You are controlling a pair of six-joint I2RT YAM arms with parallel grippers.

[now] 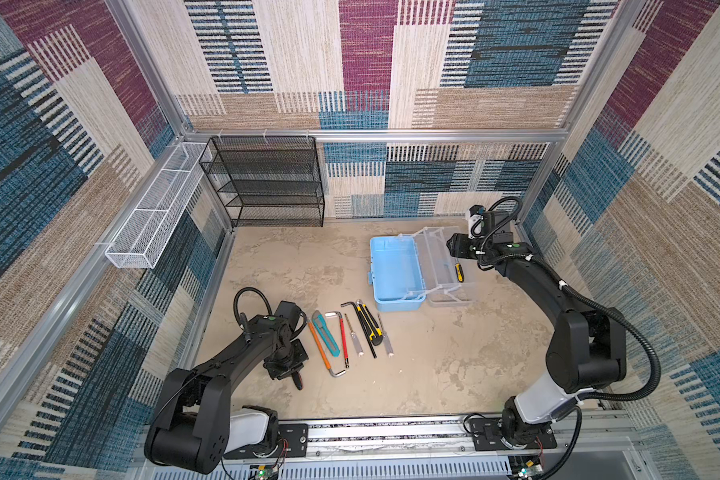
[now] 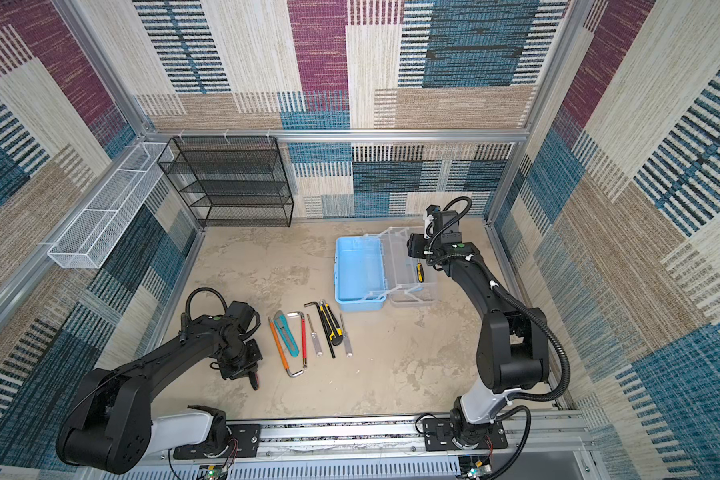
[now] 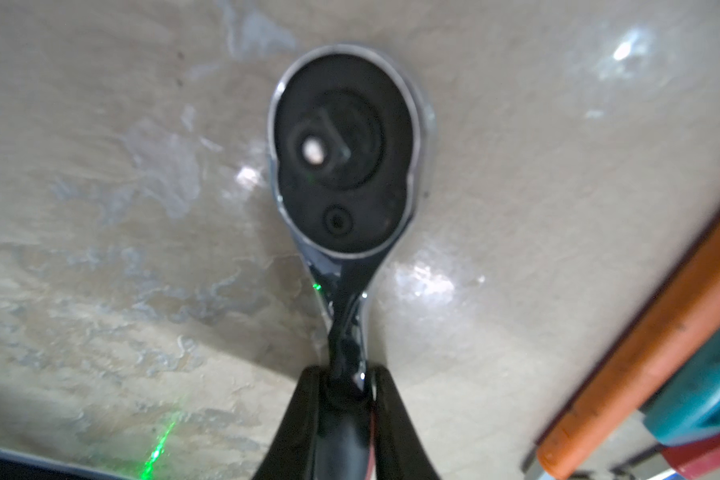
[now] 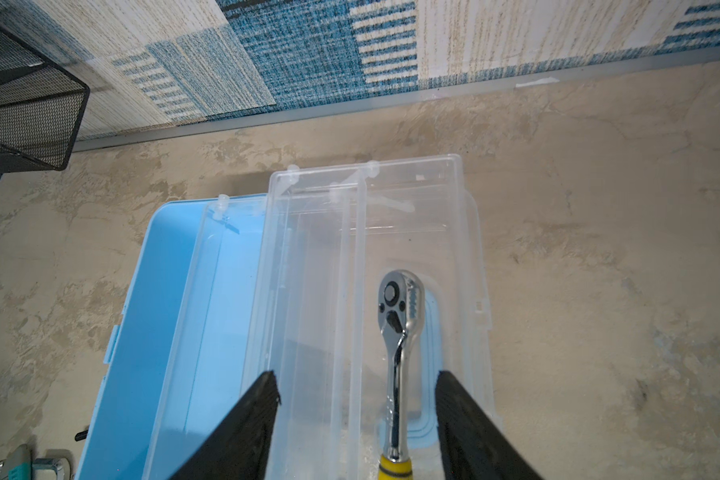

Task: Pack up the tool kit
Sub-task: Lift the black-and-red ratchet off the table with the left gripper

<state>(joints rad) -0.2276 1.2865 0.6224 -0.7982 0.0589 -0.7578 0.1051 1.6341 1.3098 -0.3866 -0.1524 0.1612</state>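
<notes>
left gripper (image 3: 344, 376): jaws pressed together on the shank of a chrome ratchet with a dark oval head (image 3: 341, 166), pinching it. the ratchet lies along the beige mottled tabletop (image 1: 454, 365). it cannot be told whether the ratchet rests on the surface or is raised off it. in both top views this gripper sits at the left end of the row of loose tools, just beside a hex key with an orange handle (image 1: 320, 347) and a teal utility knife (image 1: 326, 336).

right gripper (image 4: 356, 382): jaws spread wide, gripping nothing. it hangs over the open light blue plastic toolbox (image 1: 393, 270), which stands at the right rear of the tabletop. a chrome ratchet with a yellow-and-black handle (image 4: 398, 332) lies in the folded-back clear lid (image 4: 466, 232), over the blue carry handle seen through the plastic. it lies between the two fingers and touches neither.
</notes>
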